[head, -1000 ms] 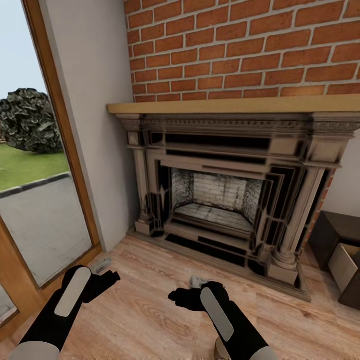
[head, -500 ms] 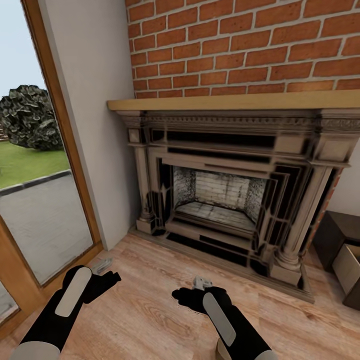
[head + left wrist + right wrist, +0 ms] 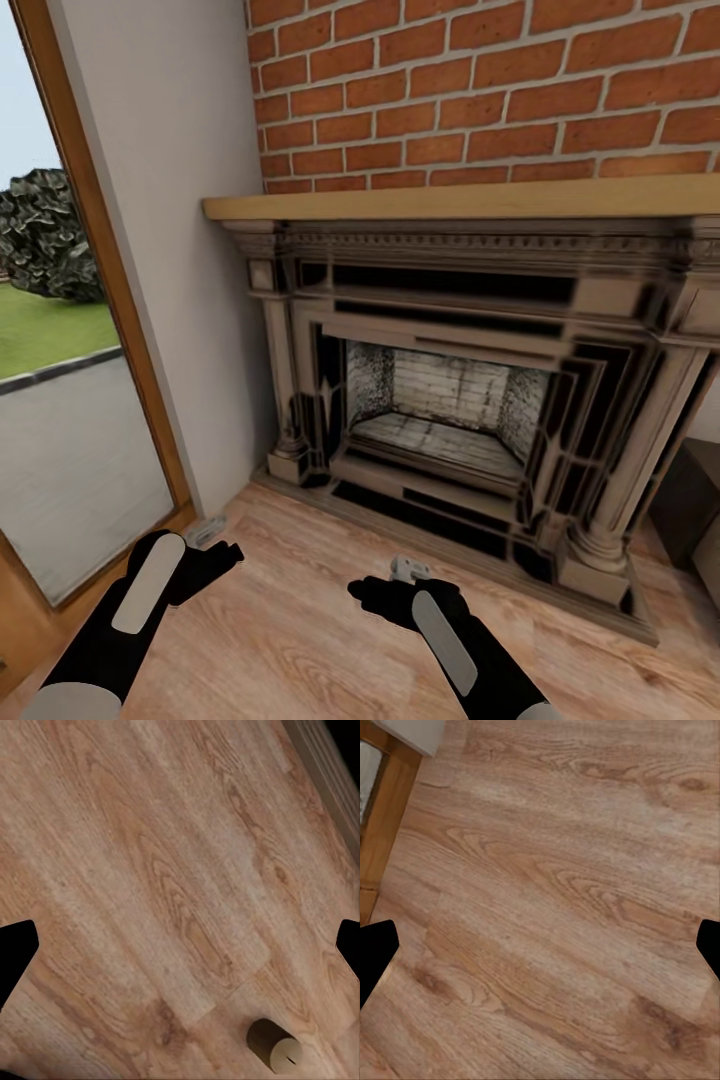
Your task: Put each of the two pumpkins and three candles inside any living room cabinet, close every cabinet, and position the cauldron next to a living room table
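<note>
L gripper [image 3: 205, 530] hangs low over the wood floor [image 3: 300, 610], jaws spread wide w/ nothing between; in the L wrist view both fingertips [image 3: 15, 949] sit at opposite edges w/ bare planks between. R gripper [image 3: 405, 568] is likewise spread and empty, fingertips [image 3: 375, 949] far apart in its wrist view. Neither touches anything.

A small tan cylinder [image 3: 274, 1050] stands upright on the floor near the L gripper; could be a candle, can't tell for sure. If so, I'd judge it light, stiff, a bit slick and prone to roll, so pinch across the middle of its barrel.

Ahead: ornate fireplace [image 3: 450, 400] under a brick wall [image 3: 480, 90], window [image 3: 60, 350] to the L. A dark cabinet [image 3: 695, 490] peeks in at the far R edge; whether its drawers are open, or what's inside, can't tell.
</note>
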You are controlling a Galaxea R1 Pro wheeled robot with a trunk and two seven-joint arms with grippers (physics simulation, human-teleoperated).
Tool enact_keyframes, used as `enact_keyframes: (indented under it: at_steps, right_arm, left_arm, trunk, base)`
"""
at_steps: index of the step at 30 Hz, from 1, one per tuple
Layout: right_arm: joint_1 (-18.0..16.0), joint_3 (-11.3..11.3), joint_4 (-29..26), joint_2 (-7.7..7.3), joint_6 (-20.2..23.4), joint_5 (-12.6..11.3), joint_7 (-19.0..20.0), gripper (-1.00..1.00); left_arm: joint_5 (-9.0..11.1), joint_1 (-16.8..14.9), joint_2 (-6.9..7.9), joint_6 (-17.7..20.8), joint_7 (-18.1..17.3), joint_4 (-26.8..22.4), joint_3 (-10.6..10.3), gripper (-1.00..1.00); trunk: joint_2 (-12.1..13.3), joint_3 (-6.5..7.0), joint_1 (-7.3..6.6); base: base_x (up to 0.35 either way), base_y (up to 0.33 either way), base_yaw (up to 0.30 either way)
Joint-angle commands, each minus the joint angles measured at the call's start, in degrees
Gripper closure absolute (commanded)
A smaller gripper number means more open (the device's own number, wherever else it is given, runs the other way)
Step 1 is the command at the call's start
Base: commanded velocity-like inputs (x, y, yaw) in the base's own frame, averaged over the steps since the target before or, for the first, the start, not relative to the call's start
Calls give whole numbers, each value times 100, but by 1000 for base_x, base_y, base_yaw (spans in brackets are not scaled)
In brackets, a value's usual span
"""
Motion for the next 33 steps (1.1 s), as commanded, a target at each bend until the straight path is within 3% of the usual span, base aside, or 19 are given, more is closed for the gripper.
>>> enact_keyframes:
  at_steps: [1,8,33]
  right_arm:
    - [-4,8,-5,-2,4,-77,-50,-100]
    - [-4,-5,8,-2,-10,-113,-29,-100]
    - [-4,-13,247,-67,-126,-92,-35,-100]
  left_arm:
    - [62,-4,1,7,56,-3,0,-100]
    - [64,-3,1,7,56,3,-5,-100]
    - [68,-1,-14,-1,53,-6,-28,-100]
  trunk:
    - [-3,-6,2]
    - [-3,-6,2]
    - [-3,-6,2]
  base:
    - [265,157,-39]
    - [178,142,-214]
    - [6,4,-290]
